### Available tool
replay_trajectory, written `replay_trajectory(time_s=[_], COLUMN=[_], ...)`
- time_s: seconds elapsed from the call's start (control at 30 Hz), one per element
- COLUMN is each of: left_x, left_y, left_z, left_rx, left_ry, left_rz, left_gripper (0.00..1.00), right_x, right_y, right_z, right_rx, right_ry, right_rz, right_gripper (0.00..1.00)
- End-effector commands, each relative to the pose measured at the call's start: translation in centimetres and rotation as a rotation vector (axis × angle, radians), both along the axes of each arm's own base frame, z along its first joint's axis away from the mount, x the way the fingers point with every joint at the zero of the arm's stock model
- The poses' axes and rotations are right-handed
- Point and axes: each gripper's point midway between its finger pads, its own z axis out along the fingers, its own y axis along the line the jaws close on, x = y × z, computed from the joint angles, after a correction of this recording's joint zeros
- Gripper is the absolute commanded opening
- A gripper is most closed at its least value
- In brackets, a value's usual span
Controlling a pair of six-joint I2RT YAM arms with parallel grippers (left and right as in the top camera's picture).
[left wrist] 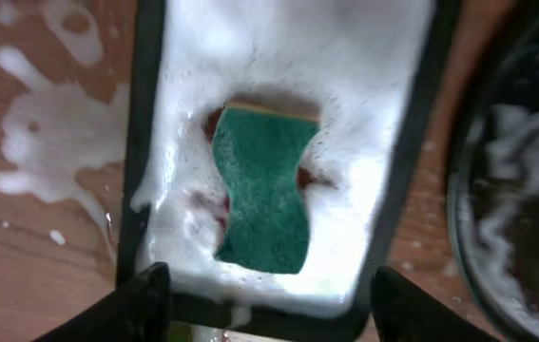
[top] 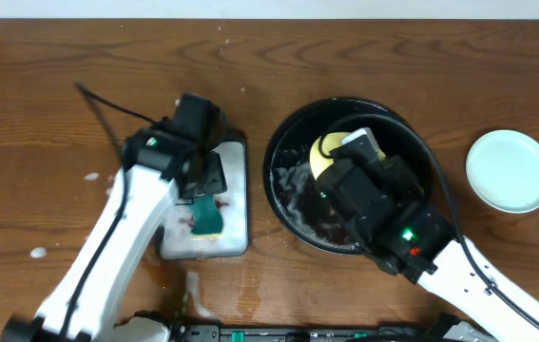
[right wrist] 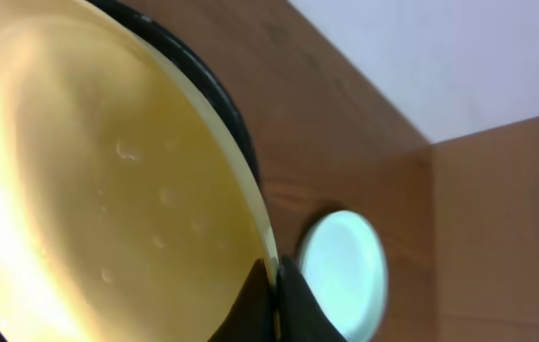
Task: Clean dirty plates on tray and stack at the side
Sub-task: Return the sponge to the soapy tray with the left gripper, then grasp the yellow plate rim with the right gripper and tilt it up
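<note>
**Gripped yellow plate over tray, hung open above sponge**

Saw a brown wood table (top: 41, 76) beneath everything, splashed with white foam (left wrist: 50, 142) on its left part. Found the round black tray (top: 283, 166) right of centre on it, with suds smeared over its floor. Found a white, black-rimmed dish (top: 239, 157) just left of the tray, near it but apart, full of lather. Saw a mint plate (top: 510, 171) flat on the table, well to the right of the tray. Found the yellow plate (right wrist: 88, 190) inside the tray toward its far side, seemingly tipped up rather than flat. Saw it largely covered overhead by the right arm (top: 497, 280), its face wet and beaded with drops. Saw a green sponge (left wrist: 264, 185) lying in the middle of the dish, a tan layer showing at its far end, ringed by lather with reddish stains beside it. Had the left gripper (left wrist: 271, 280) above the dish's near end, jaws spread wide and empty, clear of the sponge. Had the right gripper (right wrist: 275, 280) pinched narrow on the yellow plate's rim, fingertips together at the edge. Could not tell whether the plate's lower edge touched the tray.
</note>
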Motion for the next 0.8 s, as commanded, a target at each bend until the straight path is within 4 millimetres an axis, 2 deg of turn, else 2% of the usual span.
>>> replay_trajectory(time_s=[0.0, 0.23, 0.27, 0.5, 0.77], left_x=[-0.6, -2.1, -2.2, -2.3, -2.3], left_y=[0.4, 0.8, 0.9, 0.9, 0.9], left_z=[2.6, 6.3, 6.6, 7.0, 7.0], left_rx=[-0.023, -0.067, -0.071, -0.076, -0.076], left_ry=[-0.089, -0.229, -0.242, -0.257, -0.256], left_rz=[-0.009, -0.009, -0.009, -0.008, -0.008], left_gripper=[0.71, 0.75, 0.8, 0.82, 0.82], right_x=[0.0, -0.9, -1.1, -1.9, -1.9], right_y=[-0.5, 0.7, 0.9, 2.1, 2.3], right_z=[1.4, 3.9, 4.3, 4.8, 4.8], right_rx=[-0.142, -0.272, -0.289, -0.311, -0.31], right_ry=[-0.078, -0.201, -0.218, -0.246, -0.247], right_rz=[-0.021, 0.004, 0.008, 0.052, 0.058], right_gripper=[0.01, 0.01, 0.01, 0.01, 0.01])
